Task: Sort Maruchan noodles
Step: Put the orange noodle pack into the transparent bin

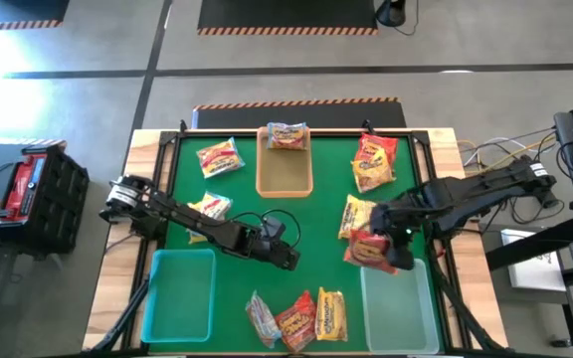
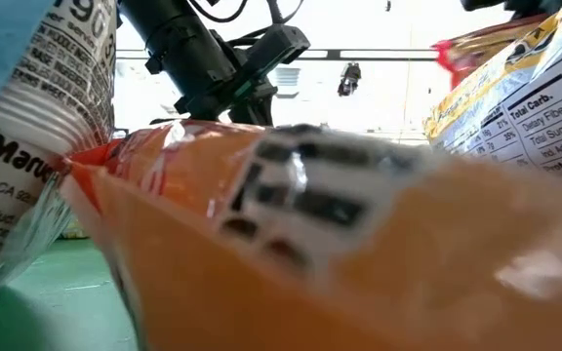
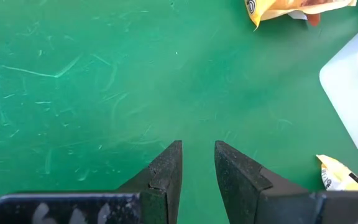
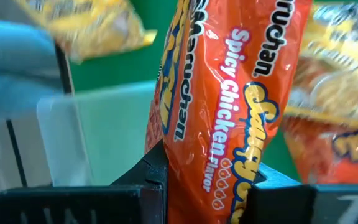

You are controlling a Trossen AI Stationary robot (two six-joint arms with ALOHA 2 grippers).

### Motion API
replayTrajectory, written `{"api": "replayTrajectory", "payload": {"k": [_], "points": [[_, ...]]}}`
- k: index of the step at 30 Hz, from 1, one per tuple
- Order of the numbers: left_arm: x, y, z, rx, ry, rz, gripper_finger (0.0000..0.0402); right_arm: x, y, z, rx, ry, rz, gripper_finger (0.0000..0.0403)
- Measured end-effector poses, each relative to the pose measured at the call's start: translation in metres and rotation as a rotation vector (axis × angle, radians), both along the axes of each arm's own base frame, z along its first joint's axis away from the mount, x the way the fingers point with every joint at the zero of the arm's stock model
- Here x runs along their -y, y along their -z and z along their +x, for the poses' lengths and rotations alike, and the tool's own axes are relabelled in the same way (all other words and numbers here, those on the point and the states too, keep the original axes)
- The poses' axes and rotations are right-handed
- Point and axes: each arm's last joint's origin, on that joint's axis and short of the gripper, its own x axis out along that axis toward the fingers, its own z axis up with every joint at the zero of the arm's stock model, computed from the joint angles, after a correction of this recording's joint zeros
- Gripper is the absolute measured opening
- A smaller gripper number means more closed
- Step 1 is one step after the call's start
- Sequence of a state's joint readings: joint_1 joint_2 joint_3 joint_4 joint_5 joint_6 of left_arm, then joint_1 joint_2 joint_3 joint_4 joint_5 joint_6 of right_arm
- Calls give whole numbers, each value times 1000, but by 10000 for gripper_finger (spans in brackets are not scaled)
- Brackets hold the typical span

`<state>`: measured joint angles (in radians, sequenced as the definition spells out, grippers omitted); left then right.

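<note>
The green-topped table (image 1: 296, 214) carries a tan tray (image 1: 285, 171) at upper centre (one noodle packet (image 1: 287, 135) at its top end), two teal trays (image 1: 178, 295) along the lower edge, and loose Maruchan packets (image 1: 311, 318) clustered at bottom centre, others upper left and right.

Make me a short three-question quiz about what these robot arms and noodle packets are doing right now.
1. True or false: the right gripper holds a red Spicy Chicken packet.
2. What lies in the tan tray? A) one packet B) three packets C) nothing
3. Fill in: the left gripper has its fingers over bare green ____.

Key: 1 true. 2 A, one packet at its far end. 3 mat; the fingers hold nothing.
</note>
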<state>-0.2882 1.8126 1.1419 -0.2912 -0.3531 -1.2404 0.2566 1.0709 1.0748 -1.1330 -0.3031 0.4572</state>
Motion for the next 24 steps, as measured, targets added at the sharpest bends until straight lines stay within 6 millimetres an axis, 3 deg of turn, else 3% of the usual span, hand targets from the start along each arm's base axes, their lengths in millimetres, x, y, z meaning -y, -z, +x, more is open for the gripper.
{"api": "replayTrajectory", "payload": {"k": [5, 11, 24], "points": [[0, 0, 0, 2, -6, 0, 77, -19, 1, -14, -57, -97, -10, 78], [3, 0, -1, 6, -16, -11, 77, -35, 21, -25, -150, -158, -48, 79], [3, 0, -1, 10, -28, -22, 77, -40, 58, -26, -141, -186, -86, 81]]}}
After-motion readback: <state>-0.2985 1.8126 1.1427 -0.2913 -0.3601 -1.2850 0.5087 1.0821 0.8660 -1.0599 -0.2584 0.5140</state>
